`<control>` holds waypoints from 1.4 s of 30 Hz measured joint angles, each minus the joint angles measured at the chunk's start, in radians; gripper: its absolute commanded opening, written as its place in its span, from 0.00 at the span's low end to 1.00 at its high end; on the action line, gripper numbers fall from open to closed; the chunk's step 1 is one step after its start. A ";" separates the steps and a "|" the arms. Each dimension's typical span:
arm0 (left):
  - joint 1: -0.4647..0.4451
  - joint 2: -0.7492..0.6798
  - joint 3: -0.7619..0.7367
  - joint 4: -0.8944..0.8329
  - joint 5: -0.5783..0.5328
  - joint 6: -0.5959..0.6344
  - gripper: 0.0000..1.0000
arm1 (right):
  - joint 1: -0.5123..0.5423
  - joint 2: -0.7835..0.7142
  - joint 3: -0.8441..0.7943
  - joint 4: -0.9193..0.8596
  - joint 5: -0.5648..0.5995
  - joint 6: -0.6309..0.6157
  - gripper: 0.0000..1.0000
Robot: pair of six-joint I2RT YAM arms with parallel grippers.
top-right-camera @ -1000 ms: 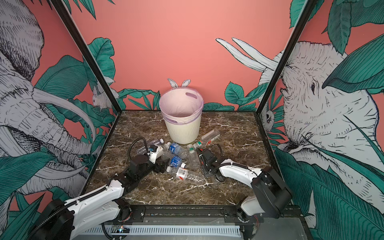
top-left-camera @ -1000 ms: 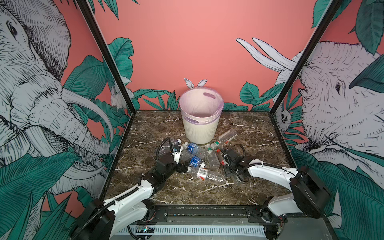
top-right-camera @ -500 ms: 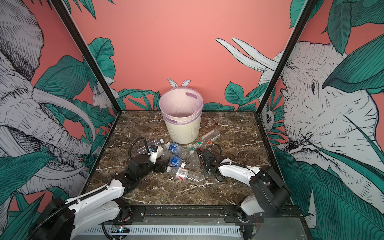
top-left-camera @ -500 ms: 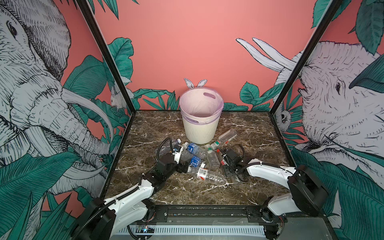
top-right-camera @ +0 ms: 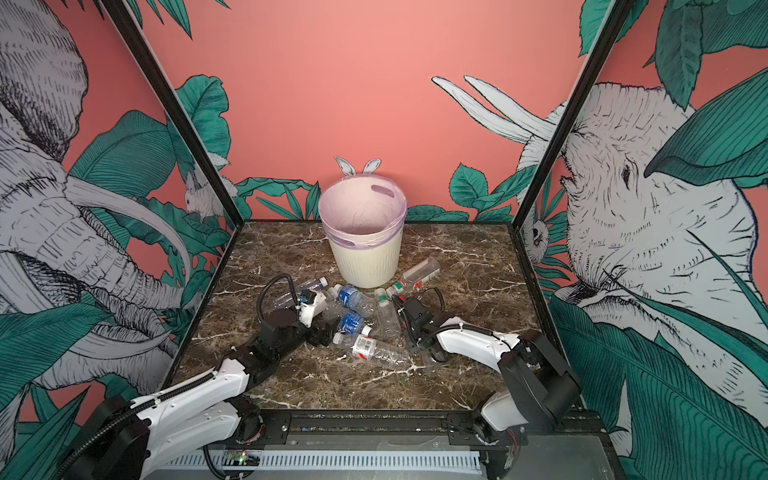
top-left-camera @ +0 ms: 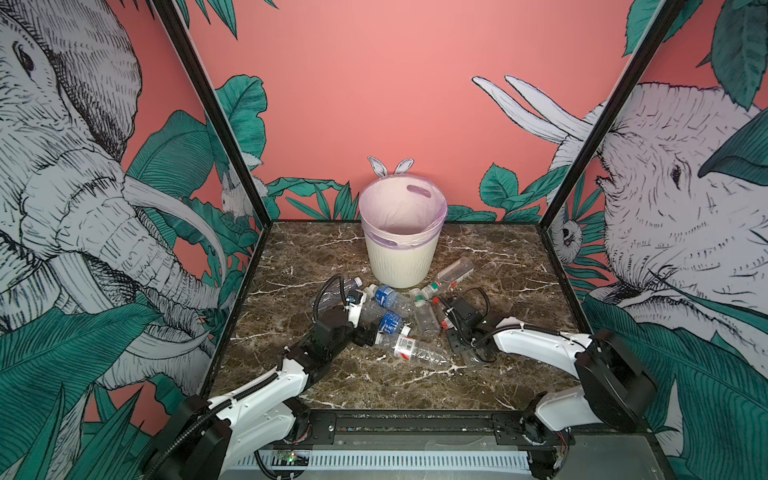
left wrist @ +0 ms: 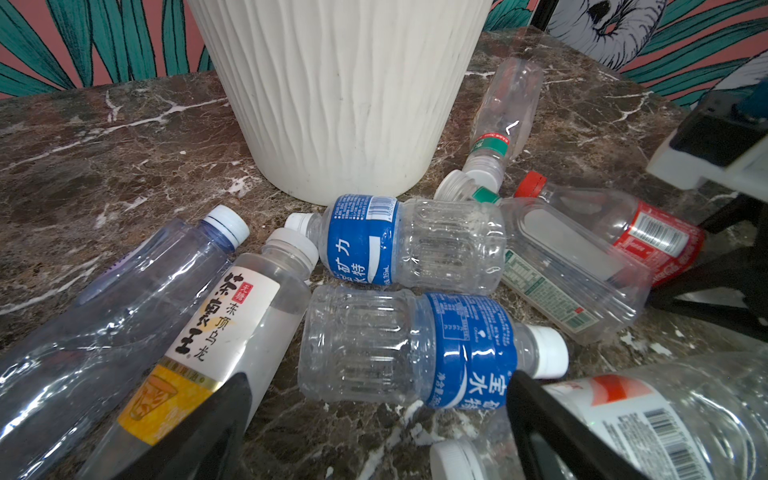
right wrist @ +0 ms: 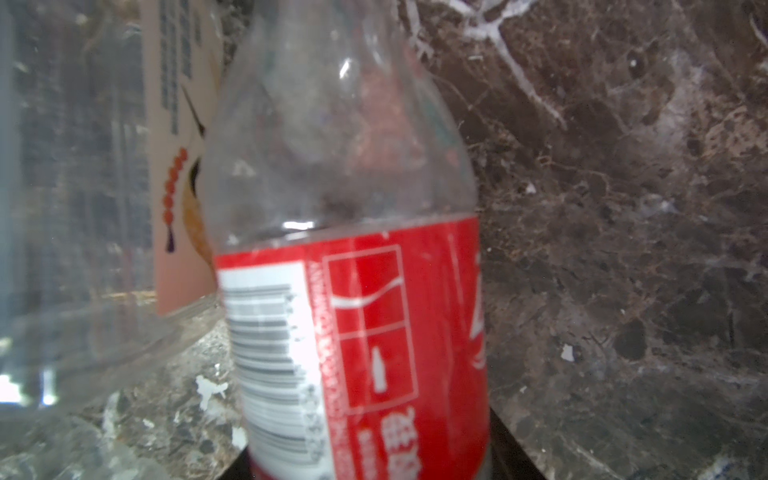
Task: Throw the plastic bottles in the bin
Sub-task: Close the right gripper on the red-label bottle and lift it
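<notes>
The cream ribbed bin [top-left-camera: 401,249] with its pink liner stands at the back middle in both top views, and its wall [left wrist: 340,95] fills the top middle of the left wrist view. Several plastic bottles lie in a heap in front of it. My left gripper [top-left-camera: 368,332] is open, its fingers straddling a blue-labelled bottle [left wrist: 469,349] without touching it. My right gripper [top-left-camera: 449,322] is shut on a red-labelled bottle [right wrist: 365,311], which lies low over the marble with its red cap [top-left-camera: 435,298] toward the bin. A dark finger presses each side of that bottle.
A second blue-labelled bottle [left wrist: 357,241], a yellow-labelled tea bottle [left wrist: 216,332] and a bluish clear bottle [left wrist: 104,311] lie by the left gripper. A red-and-white-labelled bottle [top-left-camera: 415,349] lies nearer the front. Another bottle [top-left-camera: 455,270] rests right of the bin. Black frame posts border the marble table [top-left-camera: 519,257].
My right gripper's jaws have closed in on the red-labelled bottle. The left arm and the other bottles have not moved.
</notes>
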 measured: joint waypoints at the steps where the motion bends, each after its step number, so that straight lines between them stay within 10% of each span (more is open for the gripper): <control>1: 0.000 0.000 0.000 0.000 0.000 0.000 0.96 | 0.000 -0.001 0.000 0.001 -0.002 0.000 0.42; 42: 0.000 0.002 0.004 0.000 -0.004 0.000 0.96 | 0.000 -0.467 -0.091 0.021 0.050 0.012 0.31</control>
